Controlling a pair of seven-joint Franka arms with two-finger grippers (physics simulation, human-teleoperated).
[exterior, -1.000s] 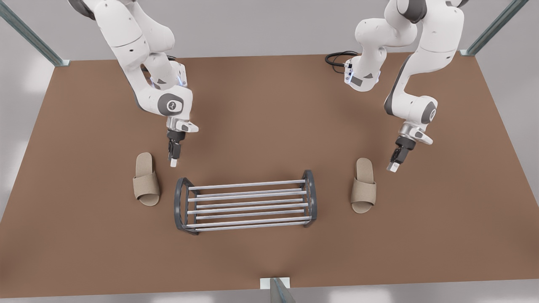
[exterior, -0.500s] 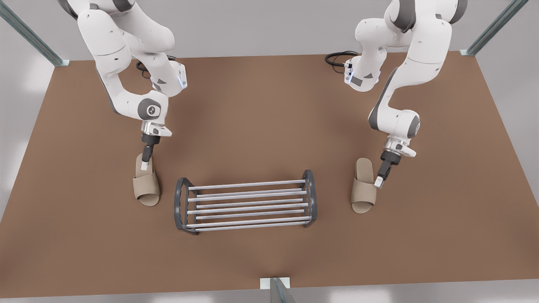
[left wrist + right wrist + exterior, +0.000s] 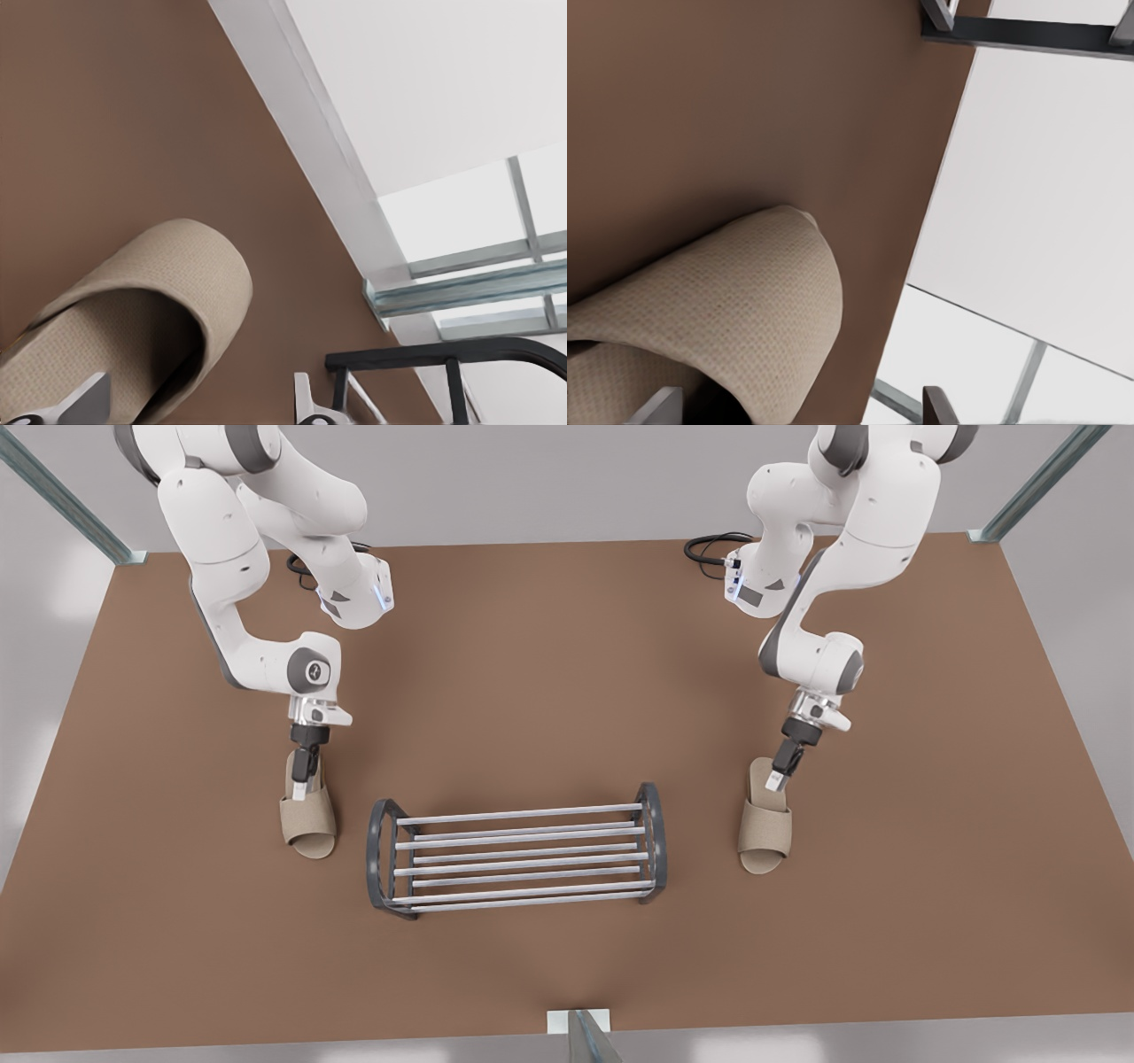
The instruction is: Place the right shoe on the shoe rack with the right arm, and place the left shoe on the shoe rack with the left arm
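Two beige open-toe slippers lie on the brown table on either side of the shoe rack (image 3: 518,855), toes toward the front edge. The right shoe (image 3: 308,824) is on the front view's left. My right gripper (image 3: 301,786) hangs open just over its heel end. In the right wrist view its fingertips (image 3: 656,403) flank the strap of the right shoe (image 3: 726,292), with the rack frame (image 3: 1028,34) beyond. The left shoe (image 3: 764,828) is on the front view's right. My left gripper (image 3: 776,782) is open over its heel, toward the outer side. The left wrist view shows the left shoe (image 3: 151,301) and rack frame (image 3: 443,359).
A black cable (image 3: 709,545) loops at the table's back edge by an arm base. Glass frame posts (image 3: 1036,483) rise at the back corners. A small bracket (image 3: 578,1027) sits at the middle of the front edge. Bare table lies in front of the rack.
Both grippers have swung from beside the slippers to above their heel ends and come lower. The slippers and rack have not moved.
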